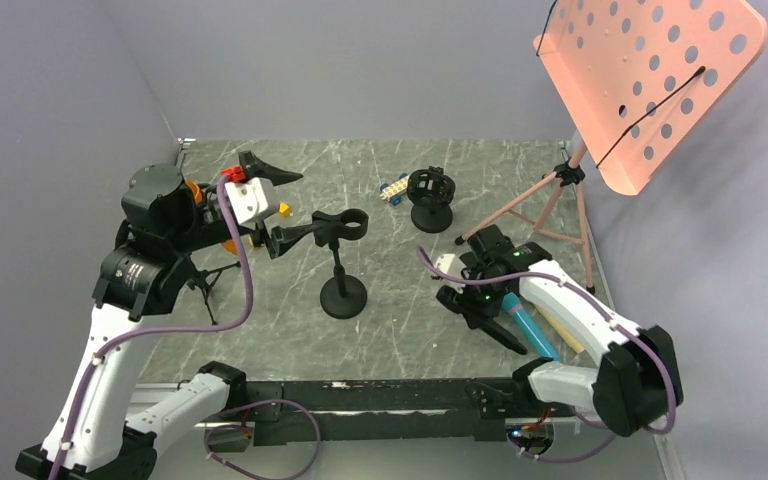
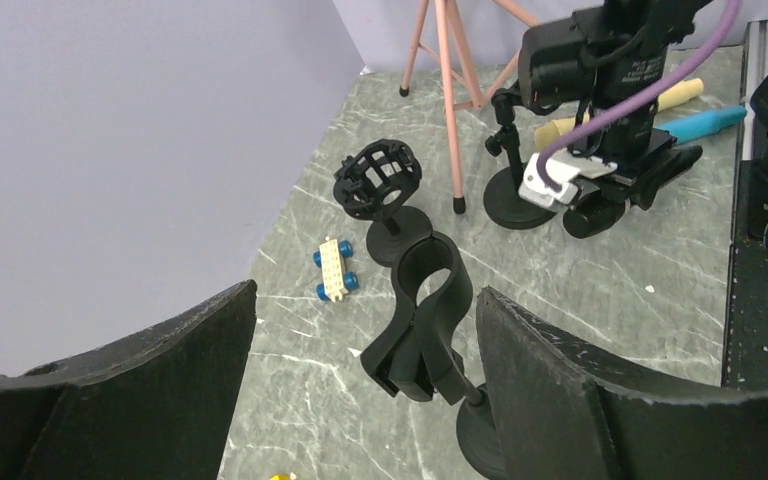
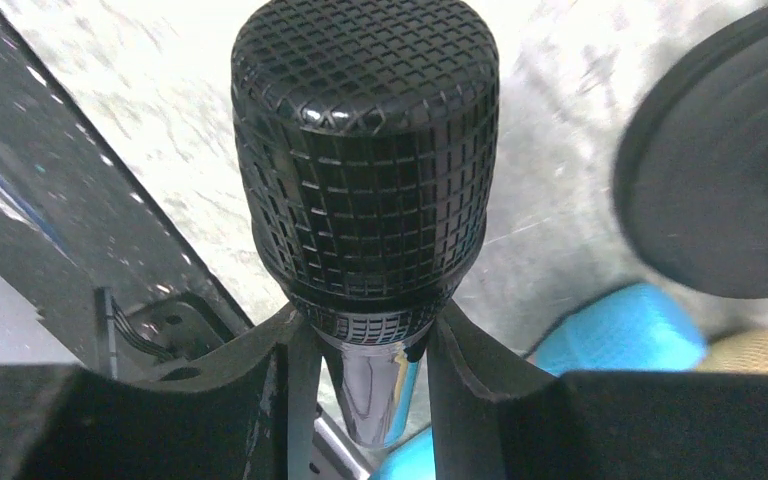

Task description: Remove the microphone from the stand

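The left claw (image 2: 367,300) stands wide and grips nothing. The clip (image 2: 420,335) at the top of the stand (image 1: 340,268) lies lengthwise in the gap between its two fingers, apart from both, with its ring out past the fingertips. That ring is empty, so the microphone is judged to be already off the stand.

The microphone (image 3: 365,160) is well off to the right of this claw, across the table (image 1: 390,340), and out of its reach. The right arm is nearer by far, because the microphone is in the right claw (image 3: 365,335). That claw is drawn narrow and clamped on the slim neck just behind the grille.

Relative to the right claw, the microphone's long axis runs across the fingers, not along them. The grille head juts out on the camera's side of the fingers and the shiny handle runs out on their far side, away from the camera. From above, claw and microphone sit low over the table; whether the head touches the surface cannot be told.

Just beside the right claw on its right lies a teal object (image 3: 625,325). A black disc (image 3: 720,150), probably the foot of another stand, is ahead and to the right of the head.

Any set-down would likely mean lowering the microphone into the bare patch to the claw's left.
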